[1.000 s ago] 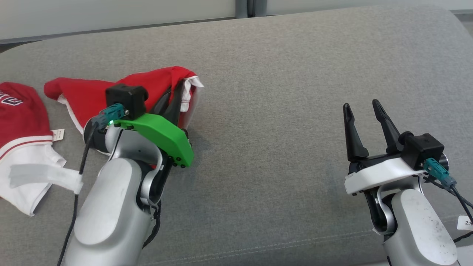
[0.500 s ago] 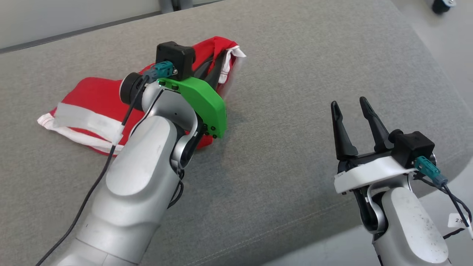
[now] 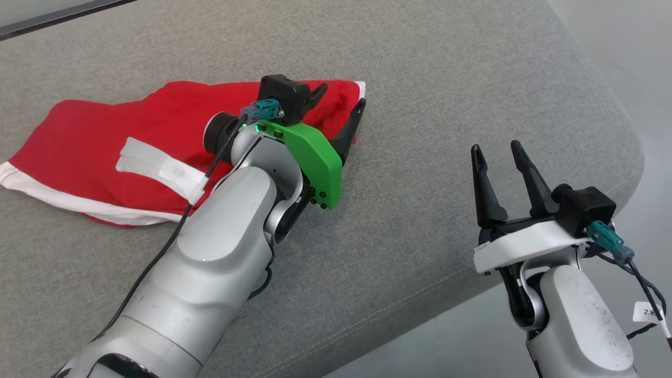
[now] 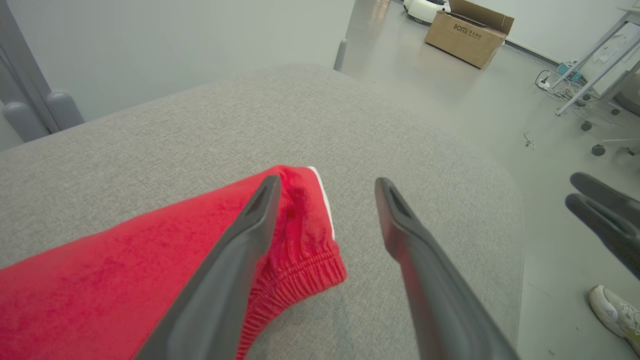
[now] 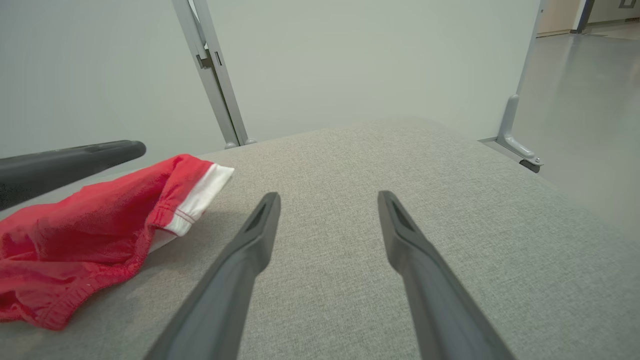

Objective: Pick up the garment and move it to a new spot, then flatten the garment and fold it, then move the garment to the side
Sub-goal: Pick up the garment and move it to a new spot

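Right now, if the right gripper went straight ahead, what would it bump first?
Probably just the grey cushion; the right gripper aims over bare fabric, though depth is hard to judge. The red garment lies off to its left.

Soft, even indoor light falls across the grey cushion [image 3: 420, 79] as I watch from the head camera: no glare, only a faint shadow on the cushion just under the left arm [image 3: 210, 273]. In both wrist views the frame bows at the edges. The left gripper [image 4: 327, 182] goes soft nearest the lens, and the floor [image 4: 450, 100] beyond the cushion carries a dull sheen.
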`<state>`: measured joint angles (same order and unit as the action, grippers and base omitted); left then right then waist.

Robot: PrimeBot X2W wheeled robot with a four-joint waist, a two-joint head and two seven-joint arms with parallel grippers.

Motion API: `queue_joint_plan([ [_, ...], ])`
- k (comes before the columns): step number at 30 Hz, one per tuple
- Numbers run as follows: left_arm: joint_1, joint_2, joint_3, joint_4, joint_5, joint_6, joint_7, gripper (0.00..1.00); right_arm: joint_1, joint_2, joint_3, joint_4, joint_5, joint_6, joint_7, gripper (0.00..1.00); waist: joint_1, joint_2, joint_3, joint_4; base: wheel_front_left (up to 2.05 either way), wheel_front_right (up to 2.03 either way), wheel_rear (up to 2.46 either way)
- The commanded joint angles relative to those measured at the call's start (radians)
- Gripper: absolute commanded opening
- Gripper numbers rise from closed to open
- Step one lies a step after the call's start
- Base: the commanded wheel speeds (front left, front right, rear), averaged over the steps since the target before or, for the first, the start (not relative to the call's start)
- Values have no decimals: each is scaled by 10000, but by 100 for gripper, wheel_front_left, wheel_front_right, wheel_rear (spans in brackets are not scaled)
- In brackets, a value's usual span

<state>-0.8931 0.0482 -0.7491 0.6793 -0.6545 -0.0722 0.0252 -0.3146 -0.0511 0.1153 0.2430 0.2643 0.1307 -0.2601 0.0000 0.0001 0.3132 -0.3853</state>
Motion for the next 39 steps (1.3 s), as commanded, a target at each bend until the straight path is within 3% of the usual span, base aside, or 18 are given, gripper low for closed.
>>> queue_joint_plan([
  [1, -203, 53, -97, 9, -46, 34, -212, 100, -121, 9, -2, 22, 59, 1, -52, 100, 0, -1, -38, 173, 0, 0, 0],
  [9, -75, 205, -168, -237, 17, 433, -1652, 100, -22, 8, -112, -314, -263, 1, -50, 100, 0, -1, -423, 1049, 0, 0, 0],
  [14, 505, 774, 284, -652, -172, 764, -2219, 100, 209, -7, -114, -507, -494, -1, -51, 100, 0, -1, -778, 1666, 0, 0, 0],
  [28, 3237, 3036, 2399, -3231, -470, 2251, -2872, 100, 750, -239, 146, -604, -463, -1, -13, 100, 0, -1, -1673, 2931, 0, 0, 0],
  [39, 5720, 3815, 4173, -5107, 373, 2574, -2890, 100, 1122, -431, 220, -640, -281, -1, 89, 100, 0, -1, -2168, 3346, 0, 0, 0],
])
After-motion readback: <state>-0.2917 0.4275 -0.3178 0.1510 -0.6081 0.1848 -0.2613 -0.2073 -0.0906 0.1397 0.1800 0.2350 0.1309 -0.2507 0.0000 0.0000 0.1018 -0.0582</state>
